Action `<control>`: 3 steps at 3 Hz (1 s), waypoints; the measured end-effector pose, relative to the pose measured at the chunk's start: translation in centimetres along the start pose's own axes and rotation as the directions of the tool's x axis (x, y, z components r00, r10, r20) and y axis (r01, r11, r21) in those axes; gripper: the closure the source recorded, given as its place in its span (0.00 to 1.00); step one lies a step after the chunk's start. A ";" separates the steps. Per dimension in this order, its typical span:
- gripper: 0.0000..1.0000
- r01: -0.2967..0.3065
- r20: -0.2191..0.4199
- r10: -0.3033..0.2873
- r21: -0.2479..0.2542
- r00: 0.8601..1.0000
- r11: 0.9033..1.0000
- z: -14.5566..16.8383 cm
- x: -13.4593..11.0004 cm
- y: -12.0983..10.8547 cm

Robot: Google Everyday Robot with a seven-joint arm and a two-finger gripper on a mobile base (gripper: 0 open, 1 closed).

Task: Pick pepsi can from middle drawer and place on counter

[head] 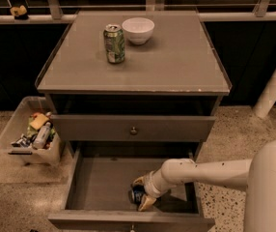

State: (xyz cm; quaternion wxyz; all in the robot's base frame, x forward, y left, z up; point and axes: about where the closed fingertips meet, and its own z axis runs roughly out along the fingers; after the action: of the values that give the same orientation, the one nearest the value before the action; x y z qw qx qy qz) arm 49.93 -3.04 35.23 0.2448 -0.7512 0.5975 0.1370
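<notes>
The counter [176,66] is filling the upper middle of the frame, its flat grey top lying inside a thin pale rim. The robot's white body [273,187] is bulging in at the lower right corner. Its arm [210,170] is reaching leftward from there, over the right wall of the drawer [99,182]. The drawer is standing pulled out at the bottom centre, its grey floor showing bare on the left half and its front wall running along the bottom of the frame. Above it, the upper drawer front [89,128] is sitting shut, with a small round knob [133,130] showing at its middle. A clear bin [10,129] is resting on the speckled floor at the left edge, beside the cabinet, and is holding a jumble of packets and a bottle. A pale pillar [273,86] is slanting down the right edge.

On the counter, a white bowl [138,30] is sitting near the back edge. A green can [114,43] is standing upright just beside it, to the left and a little nearer the front.

The gripper [142,192] is lying low in the drawer, right of centre and near the front wall, at the end of the arm. Its fingers [139,180] are closing around the pepsi can [136,195], one tan tip showing above the can and the other below it. The pepsi can is sitting inside the drawer between them, with only its dark blue side and a pale mark showing.
</notes>
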 end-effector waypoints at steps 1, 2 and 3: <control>0.88 0.000 0.000 0.000 0.000 1.000 1.000 0.0 0.0 0.0; 1.00 0.000 0.000 0.000 0.000 1.000 1.000 0.0 0.0 0.0; 1.00 0.000 0.000 0.000 0.000 1.000 1.000 -0.4 -0.2 -0.1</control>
State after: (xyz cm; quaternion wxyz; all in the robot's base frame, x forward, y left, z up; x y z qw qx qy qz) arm 49.93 -3.04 35.66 0.2448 -0.7512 0.5975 0.1370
